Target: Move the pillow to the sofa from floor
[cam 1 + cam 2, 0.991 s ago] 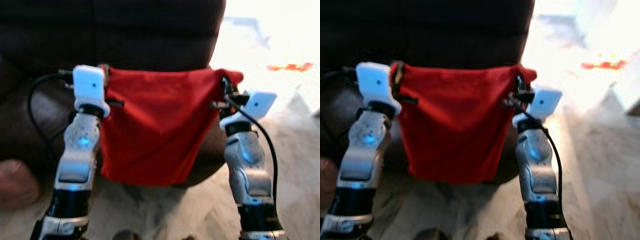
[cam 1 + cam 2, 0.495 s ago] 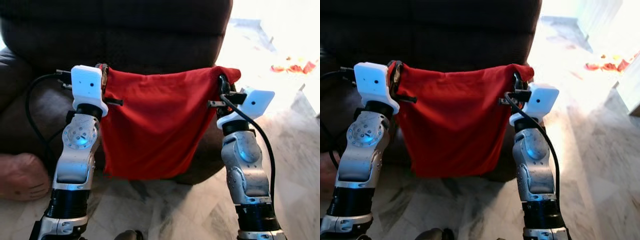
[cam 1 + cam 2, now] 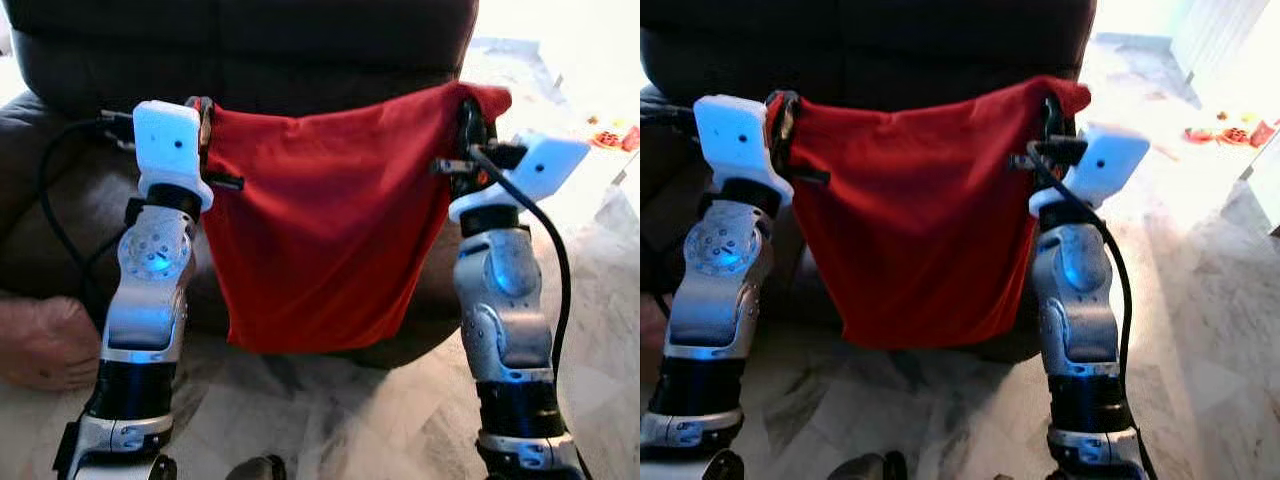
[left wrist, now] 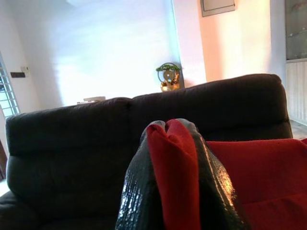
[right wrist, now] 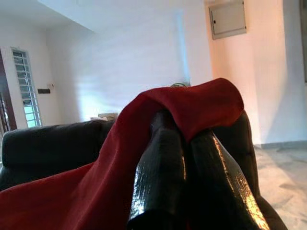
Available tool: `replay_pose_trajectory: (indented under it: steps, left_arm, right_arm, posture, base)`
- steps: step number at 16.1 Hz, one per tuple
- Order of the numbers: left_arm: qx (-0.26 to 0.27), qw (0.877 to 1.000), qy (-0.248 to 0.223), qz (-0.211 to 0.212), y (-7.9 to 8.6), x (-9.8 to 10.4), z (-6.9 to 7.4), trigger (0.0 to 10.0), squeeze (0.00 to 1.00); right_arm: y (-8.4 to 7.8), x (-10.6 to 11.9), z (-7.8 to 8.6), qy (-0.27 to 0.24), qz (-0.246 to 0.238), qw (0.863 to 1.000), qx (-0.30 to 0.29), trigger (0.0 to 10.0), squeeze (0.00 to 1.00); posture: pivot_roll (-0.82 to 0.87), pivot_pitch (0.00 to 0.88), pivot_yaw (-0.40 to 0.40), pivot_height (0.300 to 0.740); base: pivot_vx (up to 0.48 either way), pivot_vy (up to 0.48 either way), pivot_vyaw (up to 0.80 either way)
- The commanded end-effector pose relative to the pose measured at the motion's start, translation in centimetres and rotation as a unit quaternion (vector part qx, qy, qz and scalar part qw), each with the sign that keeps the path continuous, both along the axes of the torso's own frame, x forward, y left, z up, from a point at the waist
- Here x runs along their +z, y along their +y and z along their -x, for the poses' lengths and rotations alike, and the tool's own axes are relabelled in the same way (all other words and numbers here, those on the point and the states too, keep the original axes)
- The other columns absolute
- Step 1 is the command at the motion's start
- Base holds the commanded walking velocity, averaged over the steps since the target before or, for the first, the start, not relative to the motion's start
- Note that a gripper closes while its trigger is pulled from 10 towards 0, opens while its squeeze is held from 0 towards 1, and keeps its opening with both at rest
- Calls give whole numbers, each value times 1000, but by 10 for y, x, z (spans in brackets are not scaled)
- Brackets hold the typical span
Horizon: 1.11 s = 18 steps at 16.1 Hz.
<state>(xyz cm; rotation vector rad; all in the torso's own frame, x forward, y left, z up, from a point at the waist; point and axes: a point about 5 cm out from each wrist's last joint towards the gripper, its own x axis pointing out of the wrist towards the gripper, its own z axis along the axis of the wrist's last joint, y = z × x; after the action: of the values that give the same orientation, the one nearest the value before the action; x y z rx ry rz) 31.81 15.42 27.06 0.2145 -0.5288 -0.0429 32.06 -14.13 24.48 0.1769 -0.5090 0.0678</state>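
Pillow (image 3: pixel 325 230), red and limp, hangs in mid-frame between the two arms, stretched by its top corners, lower edge clear of the floor (image 3: pixel 330 420). Left gripper (image 4: pixel 175 158) at upper left of the head views, fingers (image 4: pixel 139 191) clamped on a fold of red cloth at the pillow's left corner. Right gripper (image 5: pixel 187 167) at upper right, a little higher, fingers (image 5: pixel 160 177) closed on the right corner, cloth draped over their tips. At lower left, on the marble floor, a person's bare foot (image 3: pixel 40 345). Just behind the pillow, a dark sofa (image 3: pixel 250 50), its seat front and back filling the upper frame. Far beyond the sofa, in the left wrist view, a white wall and a small plant (image 4: pixel 168 76).
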Motion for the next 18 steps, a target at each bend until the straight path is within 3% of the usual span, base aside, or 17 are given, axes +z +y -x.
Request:
replay_pose_trajectory:
  steps: [1,3,5,11,18]
  left_arm:
    - [-6,997,-71,-13,-4,24,12,10000,0]
    - [-3,996,-69,-51,-8,14,15,10000,0]
    - [0,995,-79,-60,-11,12,17,10000,0]
    - [13,994,-94,-51,-9,12,18,10000,0]
    - [17,992,-110,-59,-9,22,17,10000,0]
  right_arm:
    - [-2,25,8,-59,5,998,-5,10000,0]
    - [-2,18,9,-53,15,998,-9,10000,0]
    - [-2,16,10,-58,35,998,-15,10000,0]
    - [-1,13,12,-66,54,996,-26,10000,0]
    - [1,19,11,-73,51,996,-22,10000,0]
  posture:
    - [101,39,-50,740]
    - [103,44,-52,740]
    - [101,45,-54,740]
    - [98,51,-53,740]
    - [97,61,-54,740]
  base:
    - [0,0,0]
    - [0,0,0]
    - [0,0,0]
    - [0,0,0]
    - [274,0,0]
